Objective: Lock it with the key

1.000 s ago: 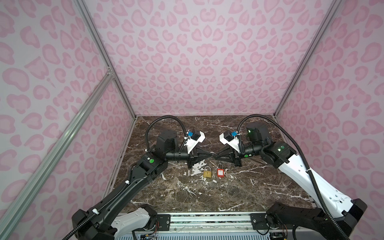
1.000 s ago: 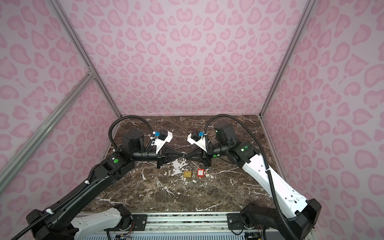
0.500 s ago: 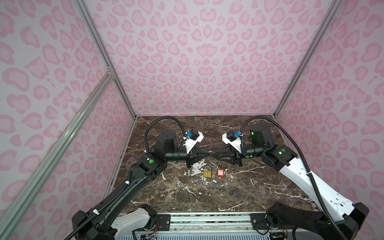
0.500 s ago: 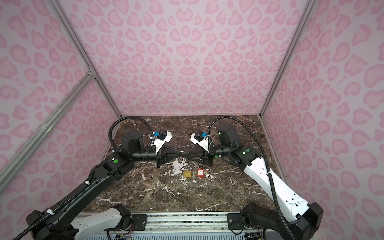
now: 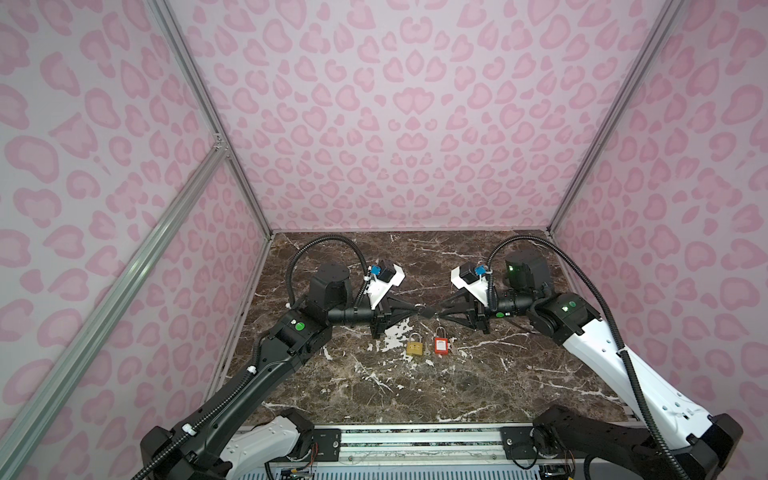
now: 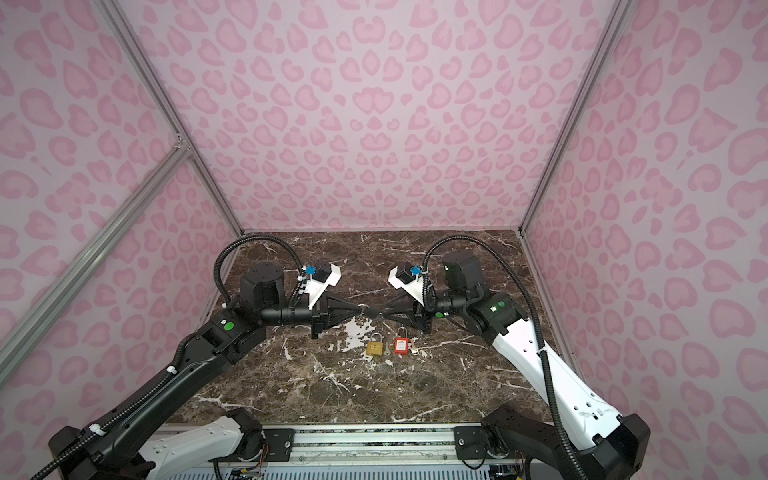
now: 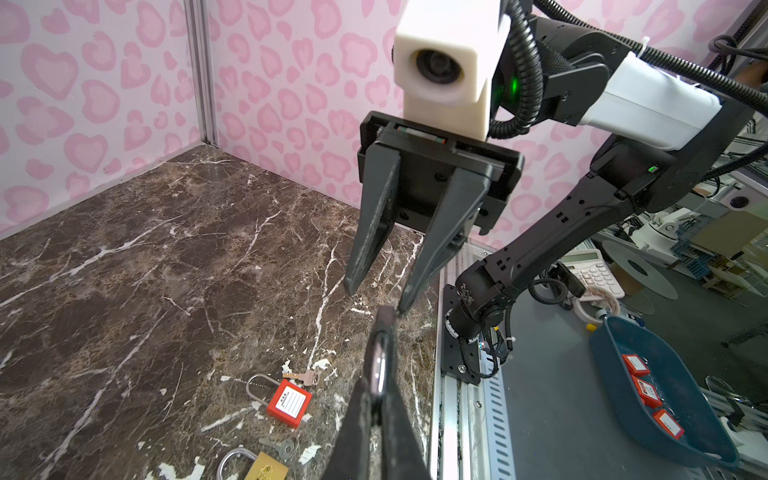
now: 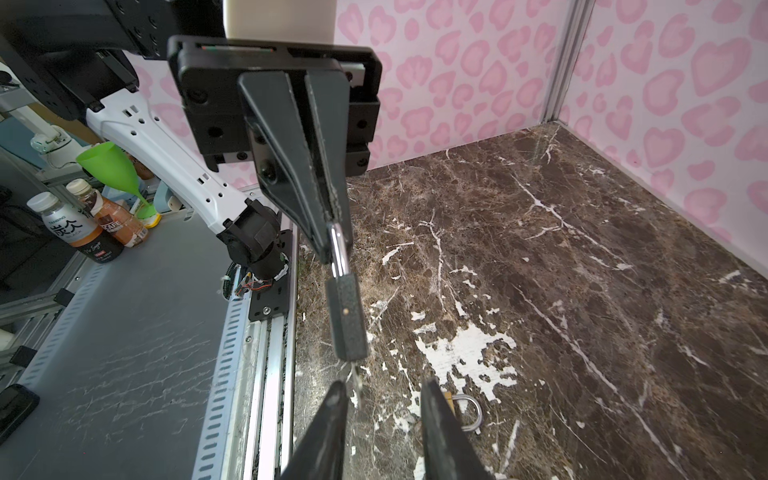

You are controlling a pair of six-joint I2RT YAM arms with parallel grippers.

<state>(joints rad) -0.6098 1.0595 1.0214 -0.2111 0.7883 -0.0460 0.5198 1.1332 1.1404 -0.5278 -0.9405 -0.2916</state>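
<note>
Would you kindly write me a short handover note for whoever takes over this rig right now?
Left gripper: shut on the shackle of the grey padlock, held in the air.
Right gripper: jaws open, tips beside the key sticking out of that padlock's bottom, not gripping it.
Brass padlock and red padlock lie on the table.
Done: padlock lifted, key apparently inserted.
Left: grip the key and turn it.

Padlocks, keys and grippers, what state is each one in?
grey padlock: in the air, key in its keyhole.
left gripper: shut on grey padlock's shackle.
right gripper: open, empty.
brass padlock: lying flat, no key in it.
red padlock: lying flat, no key in it.
</note>
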